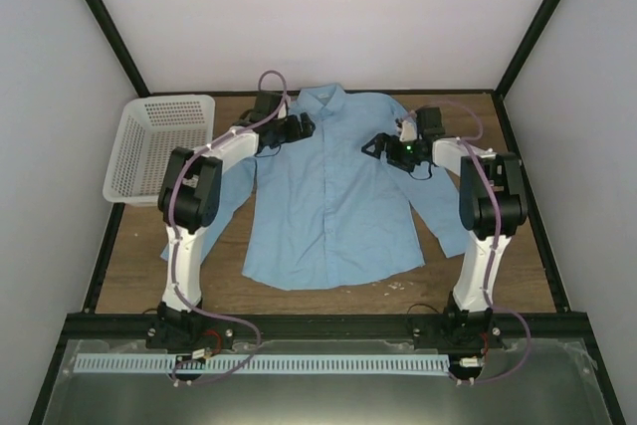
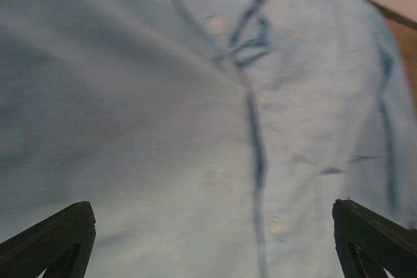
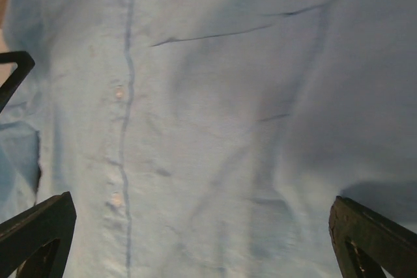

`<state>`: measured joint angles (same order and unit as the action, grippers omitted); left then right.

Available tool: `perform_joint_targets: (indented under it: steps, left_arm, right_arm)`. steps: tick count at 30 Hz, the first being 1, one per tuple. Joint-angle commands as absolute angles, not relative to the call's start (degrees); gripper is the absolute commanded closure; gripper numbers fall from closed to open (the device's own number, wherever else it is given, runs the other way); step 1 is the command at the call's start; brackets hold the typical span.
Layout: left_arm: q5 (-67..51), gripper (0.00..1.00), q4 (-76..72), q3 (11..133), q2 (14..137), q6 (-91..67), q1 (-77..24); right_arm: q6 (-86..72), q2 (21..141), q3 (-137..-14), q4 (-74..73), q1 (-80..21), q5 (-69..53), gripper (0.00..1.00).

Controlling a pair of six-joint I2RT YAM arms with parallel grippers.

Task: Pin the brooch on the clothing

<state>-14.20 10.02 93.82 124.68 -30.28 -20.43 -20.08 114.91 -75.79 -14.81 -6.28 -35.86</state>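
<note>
The clothing, a light blue button-front shirt (image 1: 328, 196), lies flat on the table with its collar at the far side. My left gripper (image 1: 305, 129) hovers over the shirt's upper left chest, near the collar. It is open, and between its fingers (image 2: 212, 216) I see only fabric, the button placket (image 2: 255, 154) and the collar tip. My right gripper (image 1: 375, 146) is over the upper right chest, also open (image 3: 201, 208), with bare cloth and buttons (image 3: 118, 92) below it. The brooch is not in view in any frame.
A white mesh basket (image 1: 159, 144) stands at the back left of the wooden table (image 1: 498, 276). Black frame rails run along the table's sides. A black angular part (image 3: 14, 69) shows at the left edge of the right wrist view.
</note>
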Motion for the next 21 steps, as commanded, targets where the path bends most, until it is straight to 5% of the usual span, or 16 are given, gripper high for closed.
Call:
perform_joint_targets:
  steps: [1,13,21]
  left_arm:
    - [-15.0,0.0,16.5,96.6,129.0,-28.2,-17.7]
    - [-17.1,0.0,20.2,97.2,126.8,-23.4,-16.5]
    - [-17.3,0.0,20.3,98.1,128.1,-24.6,-16.3]
  right_arm:
    - [-20.0,114.2,-73.1,-12.7,-3.4,-30.8,0.0]
    - [-19.1,106.8,-72.2,-17.6,-5.6,-25.6,0.0]
    - [-21.8,104.2,-64.2,-11.7,-8.0,-36.7,0.0]
